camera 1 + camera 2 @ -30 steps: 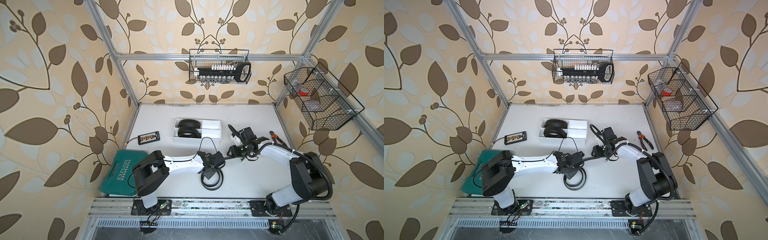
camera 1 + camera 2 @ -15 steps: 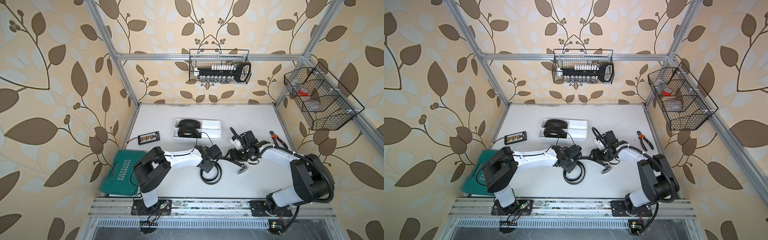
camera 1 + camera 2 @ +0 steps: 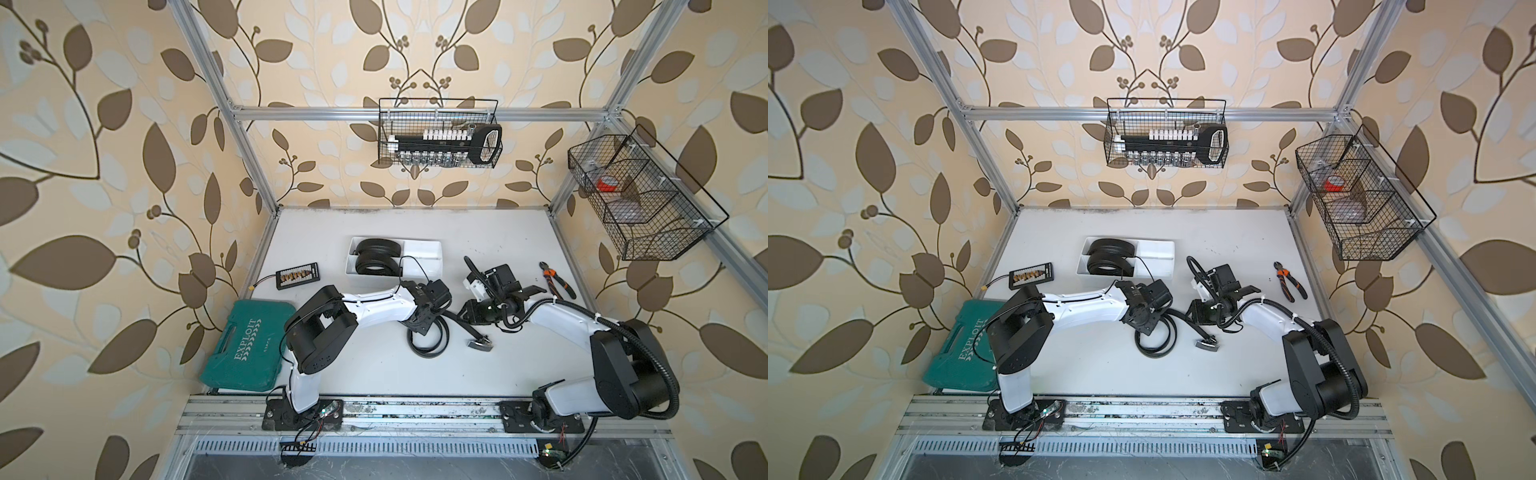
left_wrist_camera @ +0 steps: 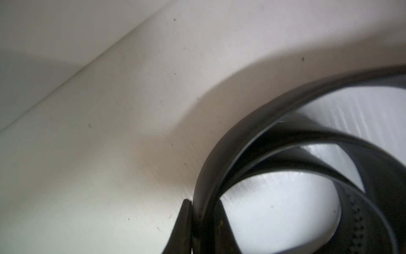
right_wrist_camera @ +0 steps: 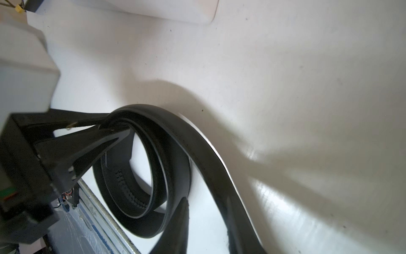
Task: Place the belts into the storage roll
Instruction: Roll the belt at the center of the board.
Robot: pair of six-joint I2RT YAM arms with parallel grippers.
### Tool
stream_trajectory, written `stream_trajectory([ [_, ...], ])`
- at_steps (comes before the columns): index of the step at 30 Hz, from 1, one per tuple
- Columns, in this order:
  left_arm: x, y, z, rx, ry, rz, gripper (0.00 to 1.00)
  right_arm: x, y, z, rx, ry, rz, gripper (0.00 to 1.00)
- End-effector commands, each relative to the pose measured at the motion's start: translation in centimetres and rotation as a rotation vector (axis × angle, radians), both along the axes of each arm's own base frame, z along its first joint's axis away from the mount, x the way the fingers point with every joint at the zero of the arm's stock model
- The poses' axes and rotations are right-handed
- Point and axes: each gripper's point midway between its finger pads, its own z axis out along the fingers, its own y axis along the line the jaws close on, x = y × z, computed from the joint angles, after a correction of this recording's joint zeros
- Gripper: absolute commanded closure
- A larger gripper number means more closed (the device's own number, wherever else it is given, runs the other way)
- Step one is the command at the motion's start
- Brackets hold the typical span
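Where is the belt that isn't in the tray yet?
In both top views the loose belt lies half-coiled on the table, on the robot's side of the storage roll, pinched by the left gripper.

Robotics lab test cell, seen from above. An aluminium frame boxes in a white bench, with leaf-patterned wallpaper panels as walls. A left robot arm and a right robot arm are bolted to a metal rail along the bench's front edge. A back wire basket and a side wire basket hang from the frame. A green tool case lies by the left edge, pliers near the right edge.
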Motion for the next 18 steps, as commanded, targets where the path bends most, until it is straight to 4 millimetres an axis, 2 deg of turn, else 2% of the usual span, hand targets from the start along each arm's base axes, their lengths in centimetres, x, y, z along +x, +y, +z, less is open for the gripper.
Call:
stream_trajectory([
  [1, 1.2, 0.7, 0.0, 0.003, -0.009, 0.161, 1.0, -1.3, 0.2, -0.3, -0.005, 0.018, 0.0, 0.7],
  [5, 1.5, 0.1, -0.1, -0.032, 0.004, 0.233, 1.0, -2.5, 2.1, -0.5, -0.001, 0.029, 0.044, 0.71],
  [9, 1.5, -0.7, -0.2, -0.066, 0.029, 0.232, 1.0, -2.6, 2.0, -0.7, -0.012, 0.016, 0.033, 0.68],
  [11, 1.5, -0.7, -0.2, -0.064, 0.033, 0.223, 1.0, -2.2, 2.0, 0.2, -0.01, -0.02, 0.031, 0.63],
  [15, 1.1, -0.5, -0.6, -0.035, 0.049, 0.176, 1.0, -1.1, 1.3, 2.4, -0.045, -0.1, 0.011, 0.46],
  [18, 0.9, -0.2, -0.9, -0.014, 0.06, 0.149, 1.0, -0.1, 0.3, 3.3, -0.099, -0.156, -0.016, 0.39],
])
